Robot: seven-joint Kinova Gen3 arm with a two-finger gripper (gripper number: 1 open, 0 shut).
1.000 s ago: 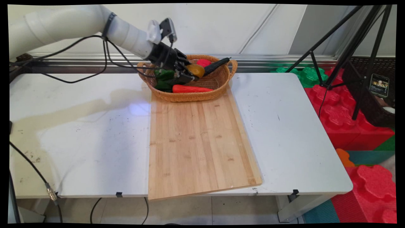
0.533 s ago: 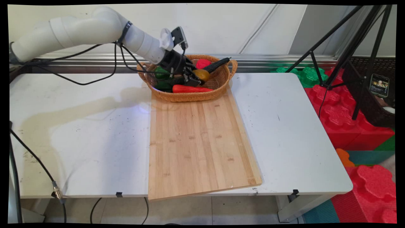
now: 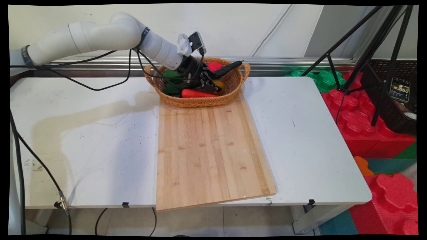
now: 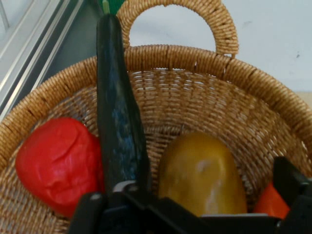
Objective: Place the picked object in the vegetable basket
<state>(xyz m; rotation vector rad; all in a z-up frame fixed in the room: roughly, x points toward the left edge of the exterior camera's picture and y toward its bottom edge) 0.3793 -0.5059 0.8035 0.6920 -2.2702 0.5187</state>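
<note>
Main view: white table [image 3: 317,140] w/ a long wooden cutting board [image 3: 210,150] lying down its middle, running from the near edge to the far side. A wicker basket [image 3: 200,101] sits at the board's far end, partly on it. The arm comes in from upper left and reaches down into the basket at a slant, cables hanging below it.

Basket contents, big to small approx:
- Green veg [image 3: 170,75] on the left side, partly hidden behind the arm.
- Long dark piece [image 4: 117,122] leaning up over the far rim near the handle.
- Orange-red carrot-like piece [image 3: 196,94] lying along the near wall.
- Red lumpy piece [image 4: 58,163] at the back, touching the dark piece.
- Yellow rounded piece [image 4: 202,170] mid-basket, just beside the dark piece.

Hand view: gripper [image 4: 204,187] is spread wide, holding nothing. The yellow piece sits btwn its fingers. There's a visible gap on the right-hand finger [image 4: 290,180] side, where a bit of the orange piece shows just beside that finger. The other finger comes up next to the dark piece's lower end; contact there can't be told. The yellow piece rests on the basket floor, roughly centred in the opening and nearest to the claw.
</note>
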